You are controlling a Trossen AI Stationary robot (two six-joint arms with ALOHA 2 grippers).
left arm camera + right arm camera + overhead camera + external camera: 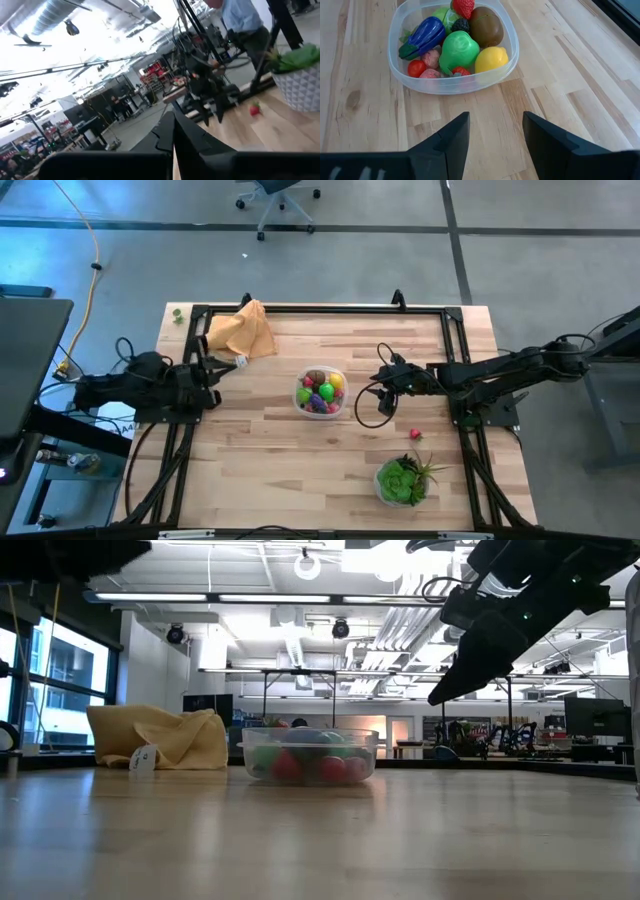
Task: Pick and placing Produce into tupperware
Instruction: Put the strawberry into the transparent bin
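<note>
The round clear tupperware [320, 392] stands mid-table and holds several pieces of produce: a purple eggplant [422, 36], a green lime [459, 49], a yellow lemon [491, 59], a brown kiwi [486, 26] and red berries. One red berry [416, 434] lies alone on the wood, right of the tupperware and nearer the front edge. My right gripper [495, 135] hangs open above the table just right of the tupperware [452, 80], tilted down toward it, with nothing between its fingers. My left gripper [172, 137] is shut and empty, drawn back at the table's left edge [218, 372].
An orange-tan cloth [243, 330] lies bunched at the far left of the table. A leafy green plant in a white pot [403, 480] stands near the front right. A person stands beyond the table's right side [240, 20]. Bare wood lies left of and in front of the tupperware.
</note>
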